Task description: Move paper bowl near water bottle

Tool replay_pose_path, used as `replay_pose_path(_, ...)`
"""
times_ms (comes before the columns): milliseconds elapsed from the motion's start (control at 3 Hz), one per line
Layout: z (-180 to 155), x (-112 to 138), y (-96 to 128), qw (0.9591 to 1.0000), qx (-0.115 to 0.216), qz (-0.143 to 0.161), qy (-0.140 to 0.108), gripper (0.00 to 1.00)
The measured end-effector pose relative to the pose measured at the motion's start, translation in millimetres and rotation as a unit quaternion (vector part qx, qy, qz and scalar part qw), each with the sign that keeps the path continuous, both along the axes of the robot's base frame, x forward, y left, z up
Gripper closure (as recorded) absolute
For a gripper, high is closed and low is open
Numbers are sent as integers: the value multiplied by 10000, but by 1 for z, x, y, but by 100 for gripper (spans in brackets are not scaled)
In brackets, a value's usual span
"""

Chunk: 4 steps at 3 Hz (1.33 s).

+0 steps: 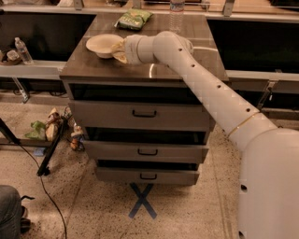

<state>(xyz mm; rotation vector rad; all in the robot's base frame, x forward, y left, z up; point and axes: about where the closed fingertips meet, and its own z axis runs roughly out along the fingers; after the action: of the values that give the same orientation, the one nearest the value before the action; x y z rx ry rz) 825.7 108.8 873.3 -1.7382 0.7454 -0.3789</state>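
Now pincer point(118, 49) grips paper bowl point(102, 44) rim over cabinet top point(159, 74); water bottle point(176, 14) well apart, far edge

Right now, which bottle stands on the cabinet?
The tall clear bottle at the back; the small one is on the left shelf. Pincer at the bowl.

one paper bowl point(99, 45), one water bottle point(176, 13), one smaller bottle point(23, 50), one snack bag point(134, 18), three drawers point(144, 115), one end effector point(119, 50) at the bowl
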Motion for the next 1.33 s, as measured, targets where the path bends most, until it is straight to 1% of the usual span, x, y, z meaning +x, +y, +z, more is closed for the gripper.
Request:
replay_pose_path(333, 3, 10, -14, 9995, -92, -284, -35, 100)
replay_pose_path(667, 13, 26, -49, 9961, -250, -819, -196, 100)
replay_pose_path(1000, 31, 45, -116, 9816, -710, -1676, -574, 100)
replay_pose_path(1333, 38, 58, -176, 9638, -1040, -2357, -687, 100)
